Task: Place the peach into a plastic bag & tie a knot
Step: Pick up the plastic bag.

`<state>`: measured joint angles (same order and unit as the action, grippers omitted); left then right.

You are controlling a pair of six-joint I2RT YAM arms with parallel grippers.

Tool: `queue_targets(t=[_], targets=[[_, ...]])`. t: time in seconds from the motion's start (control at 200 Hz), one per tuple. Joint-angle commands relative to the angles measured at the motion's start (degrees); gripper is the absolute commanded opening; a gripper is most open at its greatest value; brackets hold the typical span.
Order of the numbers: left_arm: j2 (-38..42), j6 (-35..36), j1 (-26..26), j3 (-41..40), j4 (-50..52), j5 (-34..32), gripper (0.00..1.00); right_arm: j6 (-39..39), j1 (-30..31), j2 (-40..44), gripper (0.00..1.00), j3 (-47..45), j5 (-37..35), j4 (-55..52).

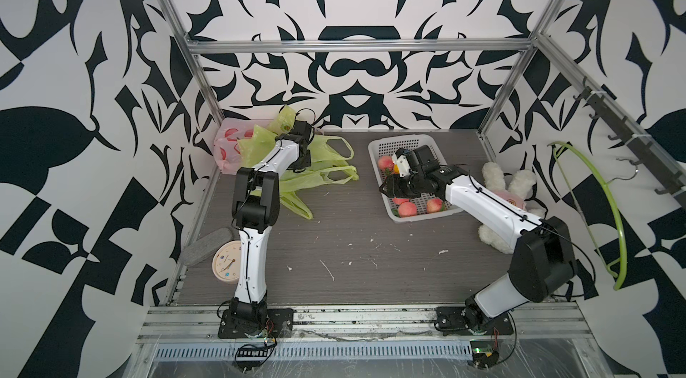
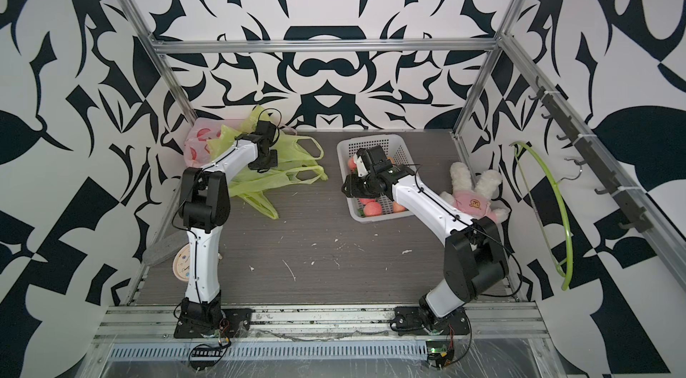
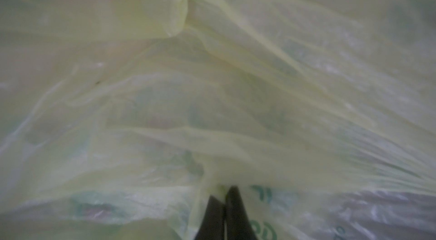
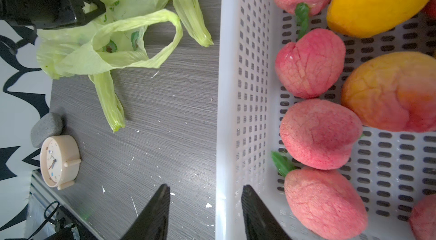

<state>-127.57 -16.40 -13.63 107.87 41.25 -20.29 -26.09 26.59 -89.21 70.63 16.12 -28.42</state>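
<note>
The right gripper (image 4: 205,187) hangs with its jaws apart and nothing between them but the side wall of the white basket (image 4: 250,85). One finger is outside over the bare tabletop and the other is inside. The nearest peach (image 4: 325,201) lies in the basket just beside that inner finger, off to the finger's outer side rather than in the gap. Its green leaf end points forward, away from the wrist, and its body seems to run back alongside the finger. To my eye the hand has to shift sideways, fully over the basket, before it can close on the fruit.

Three more peaches sit in a row ahead of the fingers, the nearer two touching and the farthest set a little apart. Two yellow-orange mangoes (image 4: 389,92) crowd them from the far side. The wall and these close neighbours are what stand in the way, and a wide grasp could catch two fruits.

The left gripper (image 3: 223,194) is well away across the table from this hand, and so is the farther of the two from the peach. It is clenched on a fold of the green bag (image 1: 319,168), which lies flat and crumpled with its handles spread toward the basket. Its mouth does not look open yet.

A pink bag (image 1: 228,146) of fruit sits behind the left hand. A plush toy (image 1: 519,183) lies beyond the right arm.
</note>
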Motion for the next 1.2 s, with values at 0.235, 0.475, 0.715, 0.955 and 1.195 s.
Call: queue_targets(t=[0.235,0.475,0.715,0.955,1.195], targets=[[16.75,3.22,1.59,0.99,11.93,7.08,0.0,-4.24,-0.52,-2.02,0.56,8.32,6.96,5.55],[22.28,2.81,2.87,3.93,19.97,20.22,0.0,-7.41,-4.9,-2.46,0.57,9.49,9.95,7.0],[23.89,-1.26,3.96,4.9,22.81,36.47,0.0,0.9,-9.81,-3.69,0.55,10.06,-1.94,-6.89],[27.6,-8.1,3.96,-0.22,15.52,49.97,0.0,3.15,-9.97,-2.65,0.65,4.7,-8.91,-10.86],[30.02,-13.71,3.96,-10.53,5.75,58.7,0.0,2.66,-9.78,-5.67,0.78,0.43,-6.11,-7.76]])
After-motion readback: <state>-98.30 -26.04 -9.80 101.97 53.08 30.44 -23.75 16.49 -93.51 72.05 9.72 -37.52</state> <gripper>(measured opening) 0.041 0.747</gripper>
